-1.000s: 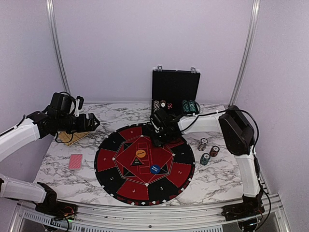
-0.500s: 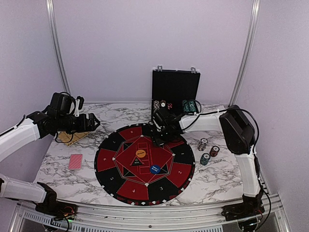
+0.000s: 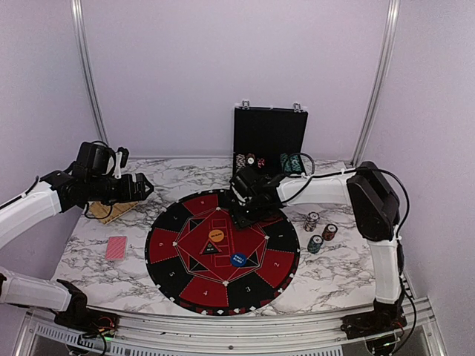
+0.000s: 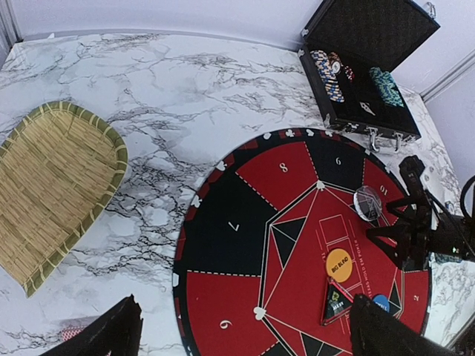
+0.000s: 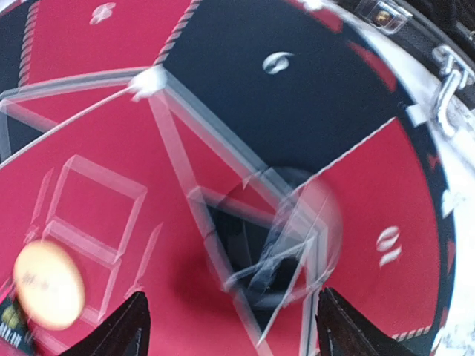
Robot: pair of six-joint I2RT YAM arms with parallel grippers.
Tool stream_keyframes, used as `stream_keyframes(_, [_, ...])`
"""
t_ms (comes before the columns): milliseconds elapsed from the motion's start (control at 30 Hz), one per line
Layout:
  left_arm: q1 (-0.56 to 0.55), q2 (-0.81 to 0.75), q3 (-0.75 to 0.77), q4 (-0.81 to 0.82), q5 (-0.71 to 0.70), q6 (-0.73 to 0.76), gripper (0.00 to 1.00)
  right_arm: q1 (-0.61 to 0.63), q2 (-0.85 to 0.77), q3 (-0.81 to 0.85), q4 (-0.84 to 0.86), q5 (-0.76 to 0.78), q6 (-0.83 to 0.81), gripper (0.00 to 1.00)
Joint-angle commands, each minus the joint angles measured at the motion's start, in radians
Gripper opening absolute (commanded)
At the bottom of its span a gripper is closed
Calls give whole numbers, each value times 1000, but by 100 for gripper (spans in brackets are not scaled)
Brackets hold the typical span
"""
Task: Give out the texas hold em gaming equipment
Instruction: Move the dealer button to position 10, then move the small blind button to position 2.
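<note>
right end effector (image 5: 234, 326) opened wider, now apart and empty; clear disc (image 5: 286, 237) on mat (image 5: 82, 96) at 1 o'clock; lift straight, don't nudge it.

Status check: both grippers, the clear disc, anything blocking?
Left gripper open, empty, raised at left. Right gripper open above the clear disc. Disc flat on the mat, not held. Nothing blocking it.

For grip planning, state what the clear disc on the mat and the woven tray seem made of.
Clear disc: probably transparent plastic, glossy; the lines of the mat show through it. Woven tray: likely bamboo or straw, matte; fine yellow-green strips interlaced, bound rim.
</note>
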Motion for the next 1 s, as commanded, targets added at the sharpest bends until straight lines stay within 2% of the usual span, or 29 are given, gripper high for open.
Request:
stream_keyframes(0, [8,5,-11,13,11,-6,99,67,-96,-65,-12,-37,33,74])
stream_keyframes(300, [10,10,-13,15,20,-8,99,171,-135,-181,10,-81,61,70])
stream_keyframes(633, [10,19,-14,16,20,-12,99,211,-173,-264,4,-83,90,69])
stream_keyframes(967, [13,33,-15,18,24,-20,99,269,-172,-300,-22,-53,129,63])
